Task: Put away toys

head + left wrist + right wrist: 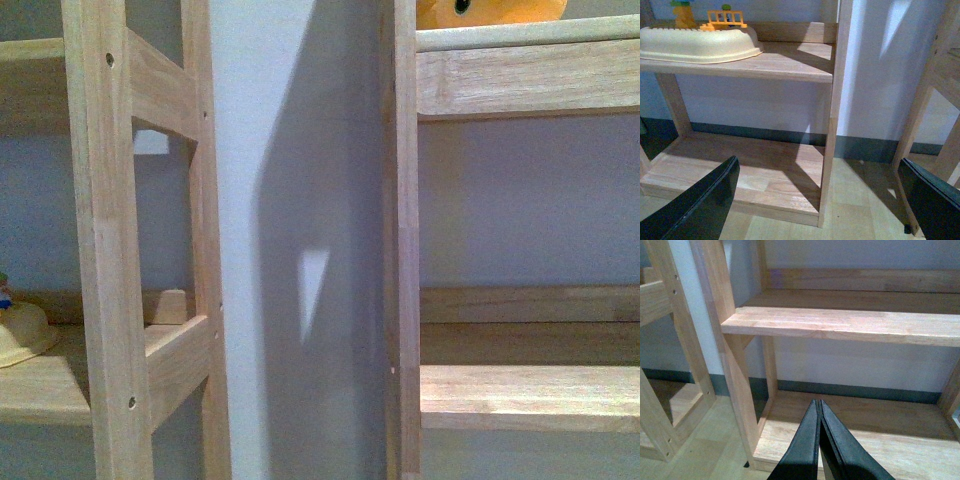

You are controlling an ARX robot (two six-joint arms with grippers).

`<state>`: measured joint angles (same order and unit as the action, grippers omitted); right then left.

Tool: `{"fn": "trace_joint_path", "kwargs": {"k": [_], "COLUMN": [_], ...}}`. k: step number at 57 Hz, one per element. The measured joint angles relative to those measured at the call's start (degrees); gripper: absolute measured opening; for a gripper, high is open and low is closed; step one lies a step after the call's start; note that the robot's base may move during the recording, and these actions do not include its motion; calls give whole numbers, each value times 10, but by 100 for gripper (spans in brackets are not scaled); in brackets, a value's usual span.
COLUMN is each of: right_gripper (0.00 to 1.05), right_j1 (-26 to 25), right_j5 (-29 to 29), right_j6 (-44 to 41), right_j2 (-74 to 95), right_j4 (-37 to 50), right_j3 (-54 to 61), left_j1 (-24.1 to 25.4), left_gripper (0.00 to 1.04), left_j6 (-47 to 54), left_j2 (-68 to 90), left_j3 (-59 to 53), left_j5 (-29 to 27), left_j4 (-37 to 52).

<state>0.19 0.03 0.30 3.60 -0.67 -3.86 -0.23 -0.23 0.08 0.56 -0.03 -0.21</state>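
two wooden shelf units side by side against a pale wall, a narrow gap between them. orange-yellow plush toy (490,11) up on the top board of the right shelf unit (520,75), only its lower edge in sight, well above and apart from both grippers. left gripper (820,200) spread wide, jaws far apart, nothing between them; beyond the jaws, the left shelf unit (790,65) with a cream tub (697,44) and small orange and yellow pieces (725,19) on top of it. right gripper (820,440) pressed fully together, holding nothing; past its tips, bare middle and bottom boards.
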Motion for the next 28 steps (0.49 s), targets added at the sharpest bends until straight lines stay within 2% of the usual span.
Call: {"fn": "trace_joint_path", "kwargs": {"k": [28], "right_gripper": [4], "right_j1": [0], "right_j5": [-1], "right_j6": [0], "right_j2": [-31], "right_j4": [5], "right_j3": [31], "left_j1": [0], "left_gripper": [98], "left_j6": [0], "left_j2": [0], "left_j3": [0], "left_j5": [0], "left_j4": [0]}}
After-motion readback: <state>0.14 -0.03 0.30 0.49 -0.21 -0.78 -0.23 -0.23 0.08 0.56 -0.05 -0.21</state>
